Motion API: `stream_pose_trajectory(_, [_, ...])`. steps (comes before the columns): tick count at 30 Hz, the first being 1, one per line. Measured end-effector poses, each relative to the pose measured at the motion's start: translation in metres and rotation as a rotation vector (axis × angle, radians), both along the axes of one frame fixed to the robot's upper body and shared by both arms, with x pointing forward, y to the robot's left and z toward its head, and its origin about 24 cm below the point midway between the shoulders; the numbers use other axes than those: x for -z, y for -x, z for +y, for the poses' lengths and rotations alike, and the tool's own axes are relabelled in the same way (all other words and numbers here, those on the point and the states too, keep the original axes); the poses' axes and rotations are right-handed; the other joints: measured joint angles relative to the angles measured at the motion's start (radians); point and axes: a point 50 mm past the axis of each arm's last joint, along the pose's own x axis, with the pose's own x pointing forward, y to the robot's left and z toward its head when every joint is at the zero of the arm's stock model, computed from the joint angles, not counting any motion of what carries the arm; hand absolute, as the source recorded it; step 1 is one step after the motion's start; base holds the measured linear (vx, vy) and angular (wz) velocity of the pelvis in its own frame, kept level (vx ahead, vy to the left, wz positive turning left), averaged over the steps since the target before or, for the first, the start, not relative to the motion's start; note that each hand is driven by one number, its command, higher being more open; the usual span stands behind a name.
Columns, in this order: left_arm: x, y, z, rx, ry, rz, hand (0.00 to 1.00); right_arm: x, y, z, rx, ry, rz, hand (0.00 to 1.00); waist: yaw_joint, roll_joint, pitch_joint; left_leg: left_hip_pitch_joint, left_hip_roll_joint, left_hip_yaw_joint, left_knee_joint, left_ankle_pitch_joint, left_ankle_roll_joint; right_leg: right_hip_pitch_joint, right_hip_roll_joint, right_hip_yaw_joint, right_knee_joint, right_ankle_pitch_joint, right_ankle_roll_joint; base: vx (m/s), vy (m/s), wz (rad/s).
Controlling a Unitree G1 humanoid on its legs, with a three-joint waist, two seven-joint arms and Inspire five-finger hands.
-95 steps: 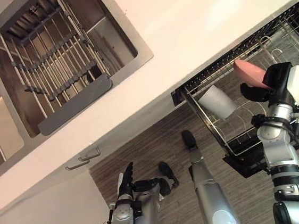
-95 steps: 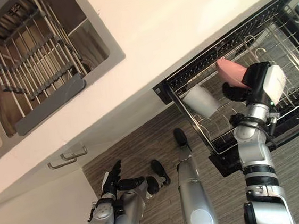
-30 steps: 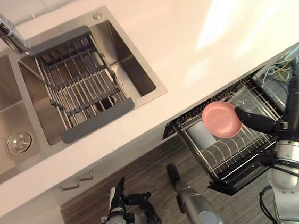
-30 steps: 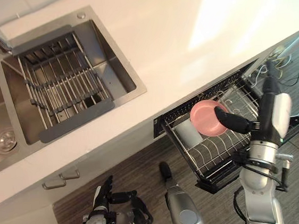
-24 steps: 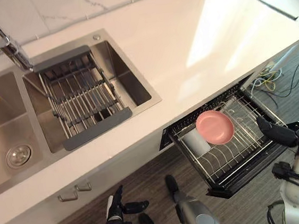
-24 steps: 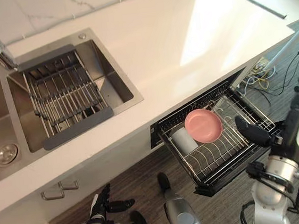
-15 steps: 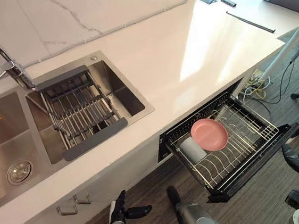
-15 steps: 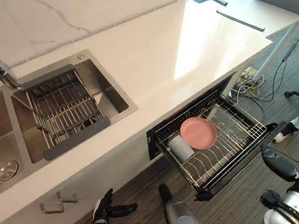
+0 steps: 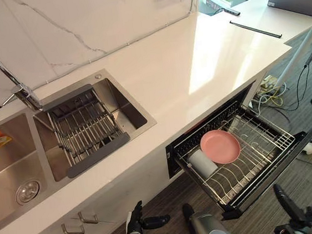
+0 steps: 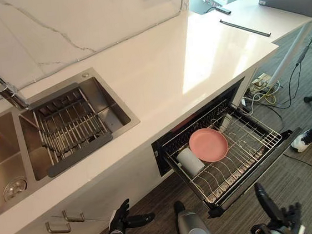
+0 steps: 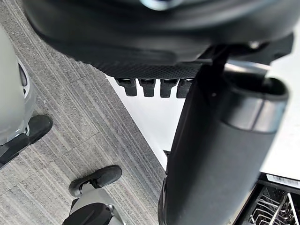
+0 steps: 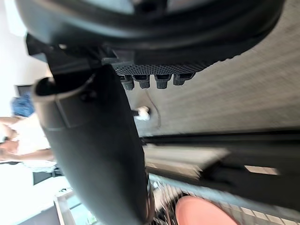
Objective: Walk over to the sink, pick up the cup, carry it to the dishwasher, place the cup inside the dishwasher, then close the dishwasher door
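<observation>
Left eye view: right of centre, the black wire rack (image 9: 261,134) of the dishwasher stands pulled out from under the pale stone counter (image 9: 195,62). A pink round dish (image 9: 220,146) rests on its wires, and a white cylindrical cup (image 9: 203,163) lies on its side just beside the dish, so the task's thing is inside. Along the bottom edge, the left hand (image 9: 136,218) and the right hand (image 9: 284,203) hang low, fingers straight and empty.

Right eye view: a person's white shoe (image 10: 304,139) shows at the right edge, near the open rack.

Left wrist view: relaxed fingers over the grey wood-grain floor (image 11: 70,117), nothing held.

Right wrist view: fingers straight and empty, with the rack's dark front and the pink dish beyond.

Only the closing seems left. An off-centre push could skew the rack. A hard shove could roll the cup into the dish.
</observation>
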Motion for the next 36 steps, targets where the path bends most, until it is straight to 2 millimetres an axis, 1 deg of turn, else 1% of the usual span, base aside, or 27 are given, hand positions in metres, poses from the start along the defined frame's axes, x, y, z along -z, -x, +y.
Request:
stream_pose_trajectory(2, [0.000,0.000,0.001,0.003,0.001,-0.002,1.00,0.005,-0.007,0.010,-0.060,-0.037,-0.020,1.00,0.004,0.003,-0.001,0.002,0.004,0.000,0.000,0.000,-0.002,0.000,-0.004,-0.013,0.007,-0.004,-0.002,0.04,-0.015,0.01])
stream_pose_trajectory(4, [-0.001,-0.002,0.000,0.008,0.004,-0.006,1.00,0.007,-0.018,0.021,-0.140,-0.059,-0.047,1.00,0.017,0.004,-0.001,0.003,0.008,-0.003,0.000,0.000,-0.007,-0.001,-0.005,-0.026,0.014,-0.006,-0.003,0.04,-0.020,0.04])
stream_pose_trajectory(6, [-0.001,-0.004,0.000,0.014,0.009,-0.010,1.00,0.007,-0.024,0.026,-0.175,-0.067,-0.057,1.00,0.029,0.004,-0.001,0.006,0.011,-0.007,-0.001,0.000,-0.010,-0.001,-0.005,-0.032,0.019,-0.010,-0.001,0.05,-0.032,0.07])
stream_pose_trajectory(7, [-0.002,-0.004,0.000,0.017,0.011,-0.013,1.00,0.008,-0.024,0.026,-0.174,-0.070,-0.055,1.00,0.035,0.004,-0.001,0.007,0.012,-0.009,-0.002,0.000,-0.012,-0.001,-0.005,-0.036,0.024,-0.013,-0.003,0.05,-0.033,0.06])
stream_pose_trajectory(15, [-0.002,-0.005,0.004,0.030,-0.004,-0.015,1.00,0.008,-0.026,0.028,-0.188,-0.087,-0.077,1.00,0.043,0.005,0.000,0.000,0.014,-0.028,-0.005,0.001,-0.018,-0.002,-0.012,-0.054,0.031,-0.017,-0.007,0.02,-0.015,0.07])
stream_pose_trajectory(18, [-0.002,-0.006,0.007,0.042,-0.017,-0.017,1.00,0.006,-0.029,0.029,-0.201,-0.084,-0.083,1.00,0.053,0.007,-0.001,-0.009,0.014,-0.043,-0.005,0.004,-0.021,-0.002,-0.018,-0.069,0.026,-0.017,-0.007,0.01,-0.027,0.15])
stream_pose_trajectory(20, [-0.002,-0.006,0.009,0.044,-0.022,-0.015,1.00,0.005,-0.032,0.030,-0.227,-0.079,-0.086,1.00,0.053,0.011,-0.001,-0.015,0.012,-0.057,-0.012,0.009,-0.023,-0.002,-0.023,-0.080,0.019,-0.017,-0.006,0.01,-0.024,0.20])
stream_pose_trajectory(23, [-0.001,-0.004,0.011,0.061,-0.035,-0.006,1.00,0.002,-0.039,0.029,-0.269,-0.059,-0.094,1.00,0.056,0.026,-0.010,-0.020,0.005,-0.085,-0.043,0.031,-0.022,-0.001,-0.029,-0.099,0.001,-0.015,-0.005,0.03,-0.020,0.22])
stream_pose_trajectory(25, [0.000,-0.003,0.014,0.080,-0.046,-0.002,1.00,-0.002,-0.053,0.030,-0.332,-0.038,-0.105,1.00,0.060,0.034,-0.010,-0.028,0.000,-0.109,-0.074,0.054,-0.023,-0.002,-0.034,-0.120,-0.015,-0.006,-0.007,0.04,-0.027,0.28])
stream_pose_trajectory(27, [0.000,-0.003,0.016,0.094,-0.053,0.001,1.00,-0.004,-0.061,0.032,-0.368,-0.029,-0.110,1.00,0.062,0.034,-0.010,-0.037,-0.001,-0.122,-0.086,0.065,-0.022,-0.002,-0.036,-0.131,-0.031,0.003,-0.008,0.02,-0.020,0.23])
stream_pose_trajectory(29, [0.001,-0.004,0.019,0.110,-0.061,0.007,1.00,-0.008,-0.080,0.031,-0.446,0.016,-0.112,1.00,0.066,0.036,-0.010,-0.054,-0.008,-0.151,-0.107,0.090,-0.018,-0.001,-0.043,-0.153,-0.064,0.024,-0.010,0.01,-0.014,0.32])
stream_pose_trajectory(30, [0.001,-0.005,0.020,0.121,-0.065,0.007,1.00,-0.011,-0.088,0.031,-0.473,0.033,-0.117,1.00,0.075,0.038,-0.009,-0.059,-0.009,-0.157,-0.111,0.096,-0.018,0.001,-0.044,-0.159,-0.079,0.034,-0.010,-0.01,-0.010,0.29])
stream_pose_trajectory(31, [0.001,-0.005,0.021,0.124,-0.069,0.006,1.00,-0.014,-0.099,0.030,-0.508,0.048,-0.124,1.00,0.082,0.042,-0.007,-0.069,-0.009,-0.167,-0.115,0.103,-0.016,0.005,-0.046,-0.168,-0.100,0.047,-0.011,-0.02,-0.009,0.26])
stream_pose_trajectory(32, [0.001,-0.005,0.021,0.124,-0.070,0.007,1.00,-0.017,-0.105,0.029,-0.530,0.061,-0.128,1.00,0.083,0.048,-0.005,-0.076,-0.010,-0.181,-0.116,0.109,-0.014,0.013,-0.050,-0.182,-0.117,0.056,-0.012,-0.03,-0.010,0.31])
stream_pose_trajectory(35, [0.001,-0.004,0.023,0.131,-0.075,0.010,1.00,-0.022,-0.118,0.026,-0.604,0.122,-0.103,1.00,0.090,0.061,-0.004,-0.089,-0.011,-0.220,-0.120,0.123,-0.012,0.032,-0.058,-0.216,-0.155,0.072,-0.013,-0.02,-0.016,0.41])
stream_pose_trajectory(36, [0.002,-0.002,0.025,0.141,-0.085,0.015,1.00,-0.025,-0.124,0.026,-0.658,0.159,-0.084,1.00,0.103,0.066,-0.006,-0.100,-0.010,-0.232,-0.121,0.130,-0.012,0.036,-0.059,-0.229,-0.174,0.082,-0.016,-0.03,-0.027,0.26])
